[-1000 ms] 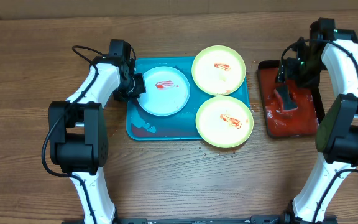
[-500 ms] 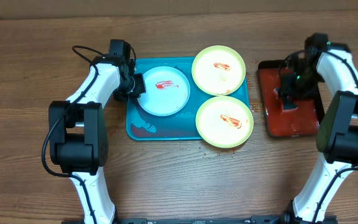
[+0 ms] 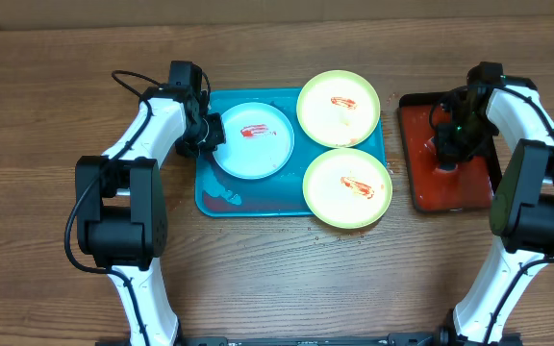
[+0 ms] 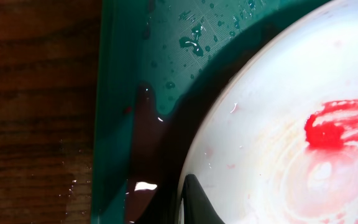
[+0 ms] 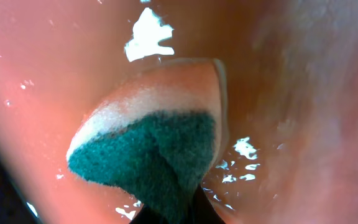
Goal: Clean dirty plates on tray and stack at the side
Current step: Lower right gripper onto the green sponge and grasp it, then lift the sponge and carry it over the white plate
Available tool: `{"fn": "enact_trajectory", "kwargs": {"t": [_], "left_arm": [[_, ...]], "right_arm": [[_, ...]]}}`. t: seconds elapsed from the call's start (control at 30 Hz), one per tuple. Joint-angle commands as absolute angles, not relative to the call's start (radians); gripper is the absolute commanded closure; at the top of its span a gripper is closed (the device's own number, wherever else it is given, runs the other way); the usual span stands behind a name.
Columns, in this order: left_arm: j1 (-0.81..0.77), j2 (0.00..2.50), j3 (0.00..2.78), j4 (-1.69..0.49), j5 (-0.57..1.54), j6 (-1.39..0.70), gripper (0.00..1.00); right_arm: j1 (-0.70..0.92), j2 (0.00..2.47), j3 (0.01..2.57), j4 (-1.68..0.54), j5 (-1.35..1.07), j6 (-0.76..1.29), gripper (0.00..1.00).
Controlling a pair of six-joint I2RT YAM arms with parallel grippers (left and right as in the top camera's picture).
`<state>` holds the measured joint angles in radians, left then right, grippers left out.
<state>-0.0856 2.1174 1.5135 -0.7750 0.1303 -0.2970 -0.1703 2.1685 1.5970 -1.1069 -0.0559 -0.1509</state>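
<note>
Three plates with red sauce smears rest on the turquoise tray (image 3: 221, 197): a pale blue-white plate (image 3: 253, 140) at the left and two yellow-green plates, one at the back (image 3: 339, 108) and one at the front (image 3: 347, 187). My left gripper (image 3: 210, 133) is shut on the left rim of the blue-white plate. In the left wrist view one black finger (image 4: 194, 202) lies on that plate (image 4: 278, 124). My right gripper (image 3: 447, 159) is down in the red tray (image 3: 455, 187), shut on a sponge (image 5: 148, 149) with a green scouring face, squeezed into a fold.
The red tray with a black rim stands to the right of the turquoise tray, and its wet floor (image 5: 55, 74) glistens. Water drops and a dark puddle (image 4: 148, 155) lie on the turquoise tray near its left wall. Bare wooden table lies in front.
My right gripper has dropped onto the red tray and closed from wide open onto the sponge. The left arm and the plates have not moved.
</note>
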Motion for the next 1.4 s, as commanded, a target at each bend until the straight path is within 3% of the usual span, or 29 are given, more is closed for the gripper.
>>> {"fn": "enact_trajectory", "kwargs": {"t": [0.0,0.33,0.83,1.1,1.37], "left_arm": [[-0.092,2.138,1.506,-0.77,0.108,-0.295,0.96],[-0.092,2.138,1.506,-0.777,0.109,-0.295,0.96],[-0.092,2.138,1.506,-0.784,0.108,-0.295,0.96],[-0.092,2.138,1.506,-0.791,0.131,-0.295,0.96],[-0.092,2.138,1.506,-0.811,0.131,-0.295,0.96]], "right_arm": [[-0.163,2.165,1.644,-1.14,-0.091,-0.068,0.96],[-0.163,2.075,1.784,-1.278,-0.124,0.04,0.96],[-0.143,2.001,1.784,-1.265,-0.017,0.11,0.96],[-0.041,1.93,1.784,-1.216,0.233,0.218,0.96],[0.008,1.919,1.781,-1.185,0.295,0.218,0.96]]}}
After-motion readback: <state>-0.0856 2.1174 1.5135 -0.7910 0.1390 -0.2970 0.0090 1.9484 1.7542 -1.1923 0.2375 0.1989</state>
